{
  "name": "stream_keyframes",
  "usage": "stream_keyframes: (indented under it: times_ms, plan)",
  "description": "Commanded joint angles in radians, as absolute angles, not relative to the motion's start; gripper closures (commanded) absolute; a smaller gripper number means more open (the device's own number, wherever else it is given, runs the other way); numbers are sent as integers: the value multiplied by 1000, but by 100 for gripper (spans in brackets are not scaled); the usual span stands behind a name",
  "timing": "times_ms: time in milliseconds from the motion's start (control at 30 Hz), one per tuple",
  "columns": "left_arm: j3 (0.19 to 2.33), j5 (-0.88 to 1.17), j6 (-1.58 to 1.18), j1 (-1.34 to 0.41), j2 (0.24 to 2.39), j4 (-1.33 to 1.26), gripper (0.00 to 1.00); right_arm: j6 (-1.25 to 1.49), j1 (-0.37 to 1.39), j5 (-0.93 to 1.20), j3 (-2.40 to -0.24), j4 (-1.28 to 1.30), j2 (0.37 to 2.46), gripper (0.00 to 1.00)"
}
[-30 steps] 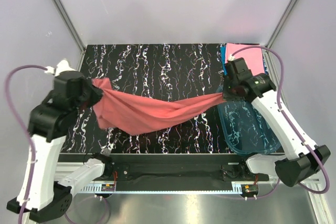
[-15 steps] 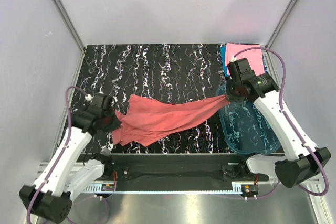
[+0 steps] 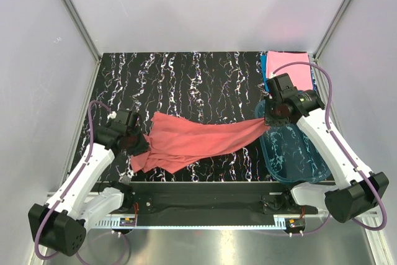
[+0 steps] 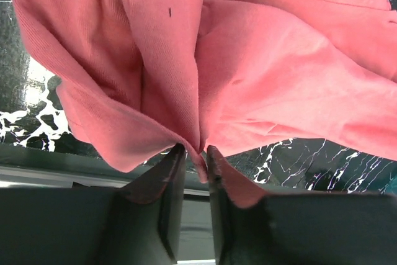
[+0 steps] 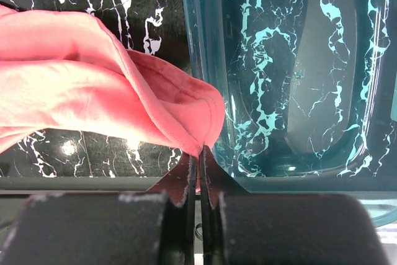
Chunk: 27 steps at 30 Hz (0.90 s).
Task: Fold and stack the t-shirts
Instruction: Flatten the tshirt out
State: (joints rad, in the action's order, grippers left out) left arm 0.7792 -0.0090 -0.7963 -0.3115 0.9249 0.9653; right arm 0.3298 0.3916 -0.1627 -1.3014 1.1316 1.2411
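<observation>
The salmon t-shirt (image 3: 192,139) lies stretched and bunched across the front of the black marbled table (image 3: 186,79), held at the right end. My left gripper (image 3: 138,143) is closing on its left end; in the left wrist view the cloth (image 4: 248,72) is between the fingertips (image 4: 197,156). My right gripper (image 3: 267,120) is shut on the right end, at the tub's left rim; the right wrist view shows the hem (image 5: 186,116) clamped between the jaws (image 5: 200,156). A folded pink t-shirt (image 3: 290,69) lies at the back right on a blue one (image 3: 263,66), of which only an edge shows.
A clear blue plastic tub (image 3: 293,153) stands at the front right, under the right arm; its inside (image 5: 291,60) holds nothing. Metal frame posts rise at the back corners. The table's near edge (image 3: 198,184) runs just in front of the shirt.
My left arm has come down from high at the left to low near the front edge. The shirt no longer hangs wholly in the air and now rests partly on the table. My right gripper has dropped slightly.
</observation>
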Motion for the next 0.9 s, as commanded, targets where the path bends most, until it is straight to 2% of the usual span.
stream_keyframes:
  times_ms: [0,200,267,333,567,867]
  plan:
    - [810,14,-788,-310,911,937,77,330,387,-146,-1293,1098,1210,100]
    - [848,3,-805,-308,864,986,79,331,387,-120,-1284,1088,1221,100]
    - [859,5,-808,-308,854,995,85,330,388,-115,-1285,1088,1223,100]
    - [870,3,-815,-308,844,1003,100,330,387,-114,-1285,1086,1224,100]
    - [1060,-99,-804,-308,833,1048,100,313,387,-136,-1316,1077,1250,100]
    - [1948,-438,-621,-307,978,1078,100,160,385,-412,-1515,1006,1341,100]
